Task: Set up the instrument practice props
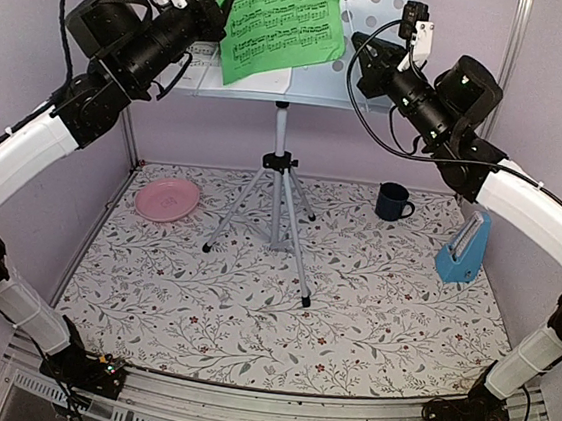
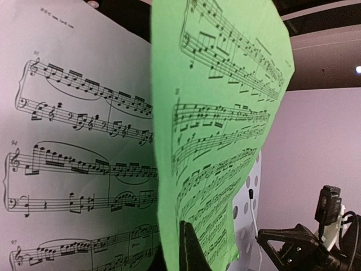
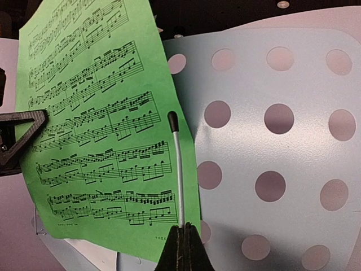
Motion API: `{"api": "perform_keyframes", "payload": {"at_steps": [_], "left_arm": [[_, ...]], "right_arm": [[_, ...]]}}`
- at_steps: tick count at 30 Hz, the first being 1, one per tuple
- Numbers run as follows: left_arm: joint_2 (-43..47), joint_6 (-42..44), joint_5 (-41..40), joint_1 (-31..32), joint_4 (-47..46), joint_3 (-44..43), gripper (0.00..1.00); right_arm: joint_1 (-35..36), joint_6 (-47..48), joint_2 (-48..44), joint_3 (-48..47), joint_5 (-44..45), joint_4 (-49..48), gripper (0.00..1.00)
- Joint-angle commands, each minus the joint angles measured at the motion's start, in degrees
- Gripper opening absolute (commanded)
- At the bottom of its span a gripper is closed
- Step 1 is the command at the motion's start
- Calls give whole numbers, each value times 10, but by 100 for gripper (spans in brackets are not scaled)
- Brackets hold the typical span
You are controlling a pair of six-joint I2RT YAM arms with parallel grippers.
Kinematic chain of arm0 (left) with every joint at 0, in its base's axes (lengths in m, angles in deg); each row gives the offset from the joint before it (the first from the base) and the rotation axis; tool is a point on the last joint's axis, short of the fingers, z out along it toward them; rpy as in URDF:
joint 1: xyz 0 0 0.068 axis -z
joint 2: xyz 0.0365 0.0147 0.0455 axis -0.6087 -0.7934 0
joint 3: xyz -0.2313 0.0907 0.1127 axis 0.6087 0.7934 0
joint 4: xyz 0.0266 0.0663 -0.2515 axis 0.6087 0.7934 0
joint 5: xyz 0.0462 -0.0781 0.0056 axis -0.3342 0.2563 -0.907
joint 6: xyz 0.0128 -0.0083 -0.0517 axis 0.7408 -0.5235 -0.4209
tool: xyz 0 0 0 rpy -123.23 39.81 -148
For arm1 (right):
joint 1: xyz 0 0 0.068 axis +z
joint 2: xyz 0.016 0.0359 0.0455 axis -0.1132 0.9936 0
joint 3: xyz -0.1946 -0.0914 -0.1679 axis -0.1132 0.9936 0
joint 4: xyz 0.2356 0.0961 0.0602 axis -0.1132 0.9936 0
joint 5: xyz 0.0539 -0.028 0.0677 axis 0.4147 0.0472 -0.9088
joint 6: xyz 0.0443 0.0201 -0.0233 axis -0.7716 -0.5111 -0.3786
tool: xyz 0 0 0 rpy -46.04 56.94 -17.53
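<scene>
Holding the green page (image 1: 281, 19) by its left margin, the left gripper (image 1: 220, 5) is sitting fully shut on the paper at the top of the overhead frame. The page is leaning on the music stand (image 3: 271, 158), partly covering the white page (image 2: 73, 141).

The right gripper (image 3: 180, 251) is clamping the thin retainer wire (image 3: 178, 169), jaws pressed together on its lower end at bottom centre of its own view.

Handling, my read:
- Paper is behaving light and floppy, creasing easily. Gripping in the margin, low near the ledge, is looking safest.
- Wire is looking springy and slick, so a low grip is risking slip.
- Stand is probably top-heavy on the tripod (image 1: 278, 195); side loads are worth avoiding.

Views:
- Right wrist is showing the wire crossing the green page's right edge. Whether it is pressing on the paper, I cannot tell.
- Left wrist is showing the green page bowing away from the white one.
- Overhead alone is showing the metronome (image 1: 463, 252) standing at the right of the frame, well apart from the stand. The wire is thin but visible there.
</scene>
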Motion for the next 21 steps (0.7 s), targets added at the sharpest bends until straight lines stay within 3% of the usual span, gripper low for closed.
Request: {"api": "perform_keyframes", "payload": {"at_steps": [1,21], "left_arm": [[-30,15,19,-2,20,-42,0],[-200,101,160,-2,137,-260,0]], "right_arm": [[-5,5,-24,19,-26,-31,0],[-5,8,-32,39,-91,-44,0]]}}
